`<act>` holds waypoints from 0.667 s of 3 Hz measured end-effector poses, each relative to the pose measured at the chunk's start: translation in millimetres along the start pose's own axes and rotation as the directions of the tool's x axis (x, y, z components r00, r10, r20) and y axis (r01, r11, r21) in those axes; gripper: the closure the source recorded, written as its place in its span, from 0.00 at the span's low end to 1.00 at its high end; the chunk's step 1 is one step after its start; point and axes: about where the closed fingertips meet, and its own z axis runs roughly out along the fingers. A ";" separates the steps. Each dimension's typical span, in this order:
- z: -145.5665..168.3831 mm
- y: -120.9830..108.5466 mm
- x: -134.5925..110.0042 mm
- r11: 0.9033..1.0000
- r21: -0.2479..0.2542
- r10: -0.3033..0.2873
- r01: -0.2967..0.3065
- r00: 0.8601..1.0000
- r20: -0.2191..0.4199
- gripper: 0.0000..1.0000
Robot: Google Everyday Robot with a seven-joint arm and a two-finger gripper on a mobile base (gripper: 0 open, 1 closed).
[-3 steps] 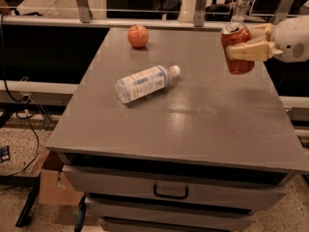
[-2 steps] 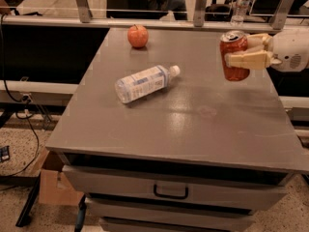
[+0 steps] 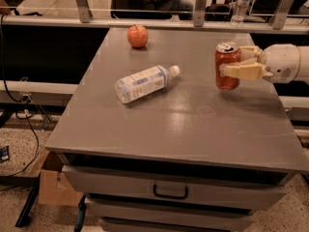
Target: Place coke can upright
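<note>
The coke can [image 3: 227, 65] is a red can with a silver top. It stands upright at the right side of the grey table [image 3: 183, 124], with its base at or just above the surface. My gripper [image 3: 231, 63] comes in from the right edge and is shut on the can, one cream finger [image 3: 241, 72] across its front and the other behind it.
A clear plastic water bottle [image 3: 145, 83] lies on its side at the table's middle left. A red apple [image 3: 138, 36] sits at the far left. Another bottle [image 3: 240, 5] stands on the rail behind. A drawer handle [image 3: 170, 193] is below the front edge.
The gripper has carried the can left and down toward the table. The can has gone from tilted to upright. The bottle and apple have not moved.
</note>
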 end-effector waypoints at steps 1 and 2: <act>5.7 0.8 12.1 0.999 -0.043 -0.005 0.007 0.999 0.050 0.99; 7.4 -0.2 18.7 0.999 -0.053 -0.003 0.006 0.998 0.061 0.78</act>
